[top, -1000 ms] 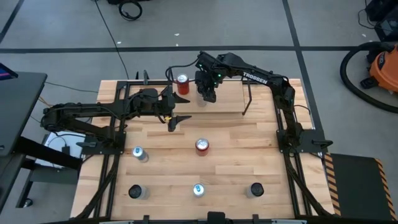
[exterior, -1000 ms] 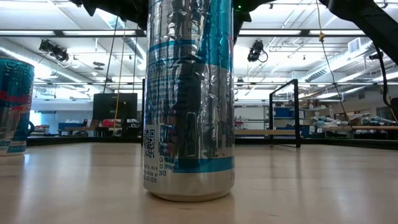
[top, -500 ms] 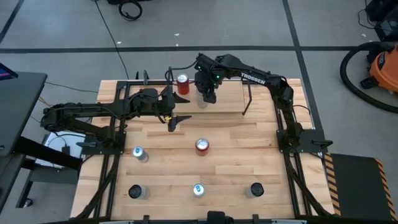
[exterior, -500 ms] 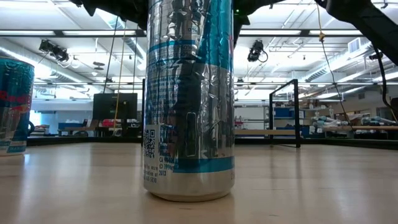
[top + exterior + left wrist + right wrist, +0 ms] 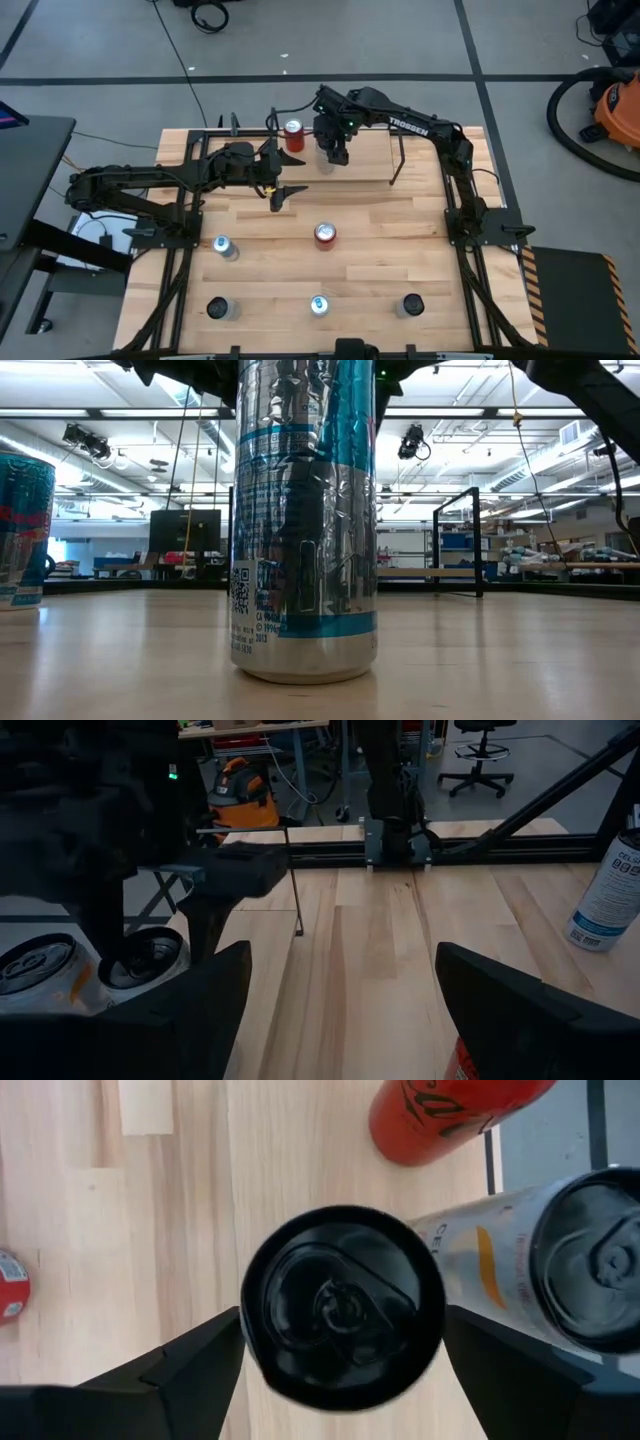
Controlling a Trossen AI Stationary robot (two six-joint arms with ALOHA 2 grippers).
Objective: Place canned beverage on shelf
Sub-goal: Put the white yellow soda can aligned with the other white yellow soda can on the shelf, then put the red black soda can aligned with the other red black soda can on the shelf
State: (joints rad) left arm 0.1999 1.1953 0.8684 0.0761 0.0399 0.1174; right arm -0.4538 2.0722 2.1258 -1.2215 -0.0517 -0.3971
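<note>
Grey floor [image 5: 100, 60] with dark seams, orange vacuum [image 5: 612, 108], possibly ceiling striplights [image 5: 90, 415]

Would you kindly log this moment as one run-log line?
right gripper: open, straddling black-topped can on shelf | left gripper: open, empty, waiting beside shelf | red can: on shelf

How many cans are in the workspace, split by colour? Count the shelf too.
Red cans: 2
Silver-topped cans: 2
Black-topped cans: 3
White can with orange print: 1
Total: 8
</note>
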